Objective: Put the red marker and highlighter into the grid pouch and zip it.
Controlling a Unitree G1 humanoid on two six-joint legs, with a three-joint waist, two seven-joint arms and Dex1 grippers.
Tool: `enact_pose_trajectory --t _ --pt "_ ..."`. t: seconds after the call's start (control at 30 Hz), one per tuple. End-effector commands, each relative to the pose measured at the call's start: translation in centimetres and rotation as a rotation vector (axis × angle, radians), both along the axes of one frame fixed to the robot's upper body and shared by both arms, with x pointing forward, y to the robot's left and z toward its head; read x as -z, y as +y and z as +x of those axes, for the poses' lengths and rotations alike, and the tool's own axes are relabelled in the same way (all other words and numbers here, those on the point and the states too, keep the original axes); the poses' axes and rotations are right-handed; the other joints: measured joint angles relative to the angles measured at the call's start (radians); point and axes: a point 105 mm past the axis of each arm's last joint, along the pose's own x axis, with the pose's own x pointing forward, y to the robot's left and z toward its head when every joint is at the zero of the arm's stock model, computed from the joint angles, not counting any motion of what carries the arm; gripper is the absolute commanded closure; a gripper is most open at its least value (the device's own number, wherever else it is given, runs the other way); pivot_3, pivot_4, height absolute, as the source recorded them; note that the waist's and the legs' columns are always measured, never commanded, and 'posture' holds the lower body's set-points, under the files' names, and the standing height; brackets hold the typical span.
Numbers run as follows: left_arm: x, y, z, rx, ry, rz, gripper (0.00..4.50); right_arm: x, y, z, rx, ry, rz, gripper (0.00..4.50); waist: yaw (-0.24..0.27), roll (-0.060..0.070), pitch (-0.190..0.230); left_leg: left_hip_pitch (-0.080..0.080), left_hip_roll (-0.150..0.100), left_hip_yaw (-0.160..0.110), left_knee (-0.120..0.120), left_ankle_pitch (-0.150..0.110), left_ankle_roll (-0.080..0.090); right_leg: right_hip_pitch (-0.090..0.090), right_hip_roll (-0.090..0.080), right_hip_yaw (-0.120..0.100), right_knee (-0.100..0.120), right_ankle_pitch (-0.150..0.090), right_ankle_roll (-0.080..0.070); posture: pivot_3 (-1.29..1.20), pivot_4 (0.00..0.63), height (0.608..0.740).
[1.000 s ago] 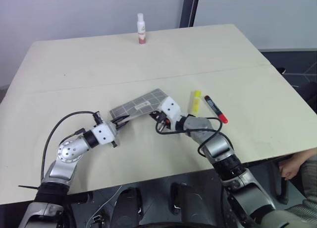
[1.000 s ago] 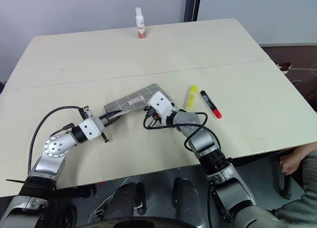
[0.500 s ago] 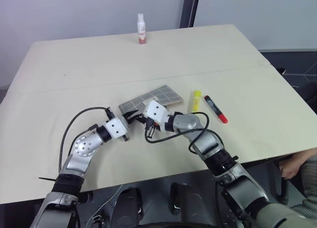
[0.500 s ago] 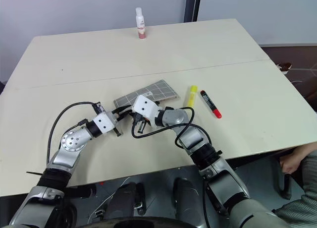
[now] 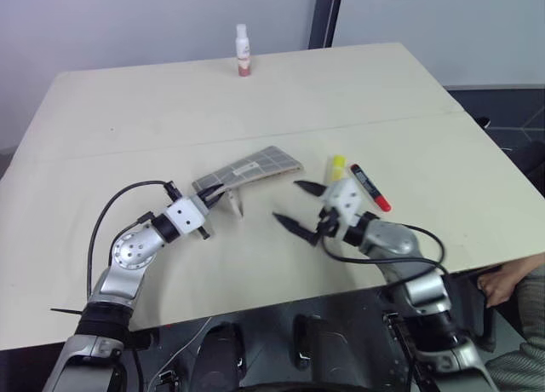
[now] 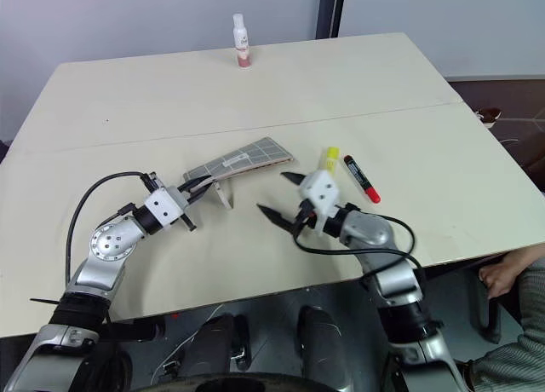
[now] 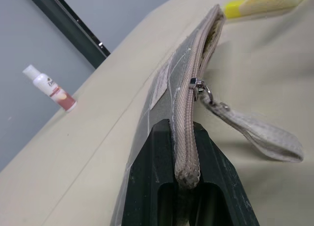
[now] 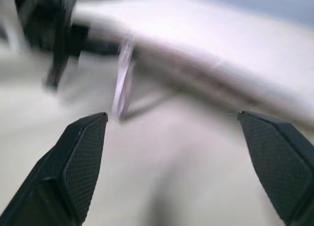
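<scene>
Grid pouch (image 5: pixel 247 168) mid-table, near end clamped in left gripper (image 5: pixel 213 196), far end lifted, strap (image 7: pixel 255 130) dangling, small bottle (image 5: pixel 243 49) far at 12 o'clock, highlighter (image 5: pixel 336 164) and red marker (image 5: pixel 370 187) at pouch's 3 o'clock, right gripper (image 5: pixel 298 204) spread wide, empty, just beside highlighter at its 7 o'clock

Our right gripper (image 5: pixel 298 203), which a second ago sat closed against the near edge of the flat grey fabric pouch with white grid lines (image 5: pixel 251 169), has let go and pulled away toward our right side; its two black fingers now stand wide apart above bare tabletop, well clear of the pouch. The pouch itself has shifted: its far end has swung and it now has its zipper edge held up off the table, with its pale wrist strap (image 5: pixel 236 202) hanging loose below.
</scene>
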Motion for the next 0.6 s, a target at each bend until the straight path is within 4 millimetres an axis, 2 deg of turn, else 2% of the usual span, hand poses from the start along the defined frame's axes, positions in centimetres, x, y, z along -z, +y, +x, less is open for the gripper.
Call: enact_pose_trajectory --t 0.03,0.13,0.23,0.6 --pt "-1.3 0.7 0.0 -0.012 -0.04 -0.02 4.5 -2.4 -2.7 -0.7 0.132 -0.064 0.095 0.06 0.003 0.0 0.0 0.0 0.0 0.0 0.0 0.0 0.0 0.0 0.0 0.0 0.0 0.0 0.0 0.0 0.15 0.74" --pt "-1.2 0.7 0.1 -0.012 -0.037 -0.017 4.5 0.4 -4.6 0.1 0.274 0.018 0.029 0.06 0.003 0.0 0.0 0.0 0.0 0.0 0.0 -0.001 -0.002 0.001 0.0 0.0 -0.001 0.0 0.0 0.0 0.15 0.74" --pt "-1.1 0.6 0.2 -0.006 -0.033 -0.014 4.5 2.8 -5.8 1.7 0.417 0.119 -0.023 0.06 -0.001 0.0 0.0 0.0 0.0 0.0 0.0 -0.001 -0.002 0.001 -0.002 0.0 -0.002 0.0 0.0 0.0 0.15 0.74" --pt "-0.5 0.0 -0.2 0.005 -0.019 -0.018 4.5 6.0 -5.5 5.7 0.563 0.295 -0.128 0.06 0.0 0.0 0.0 0.0 -0.001 0.001 0.0 0.0 0.0 0.0 -0.001 0.0 -0.001 0.002 -0.003 0.0 0.15 0.74"
